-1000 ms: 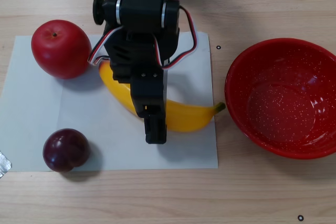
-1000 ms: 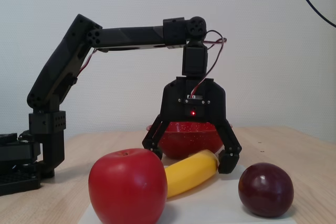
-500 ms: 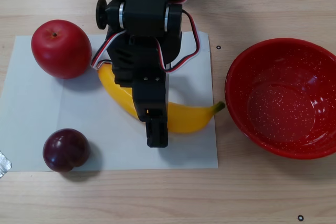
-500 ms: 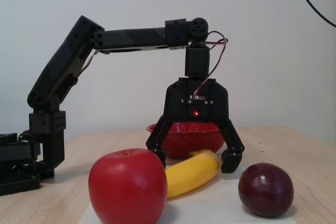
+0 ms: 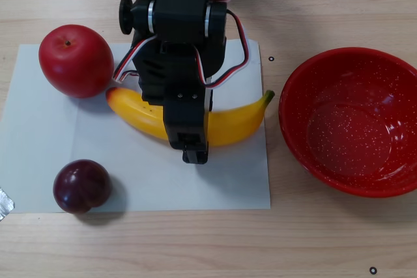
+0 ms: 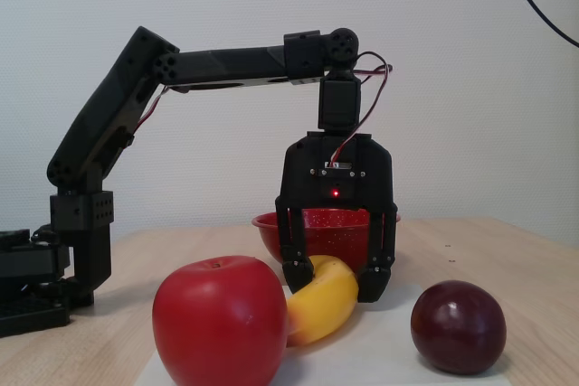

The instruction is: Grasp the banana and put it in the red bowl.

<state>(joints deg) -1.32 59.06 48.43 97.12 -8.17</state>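
Banana [image 5: 228,122] looks like hollow moulded plastic: probably light, rigid, no give under the fingers. The glossy skin and round section mean it can likely roll or squirt out of a two-finger pinch. Best hold is the thick mid-belly, across the short axis, near the balance point so neither end droops.

That's about where the gripper [image 6: 336,279] sits. In the fixed view both fingers hang near vertical, one on each side of the banana's body and pressed against it, so I read it as clamped on the banana. Whether it's clear of the paper I can't tell.

Looks: long, curved, bright yellow, green stem tip, orange-red blunt end, a few dark specks.

Position, other view: on the white paper sheet [image 5: 39,148], mid-frame, ends curling up toward 12. The stem tip is at 3 o'clock, aimed at the red bowl [image 5: 293,96], close but apart. The blunt end is at 9 o'clock, just beside the apple [image 5: 75,60]. The plum [image 5: 81,185] is at about 8 o'clock, well clear.

The bowl is glossy red with white flecks, empty and wide. Easy drop target.
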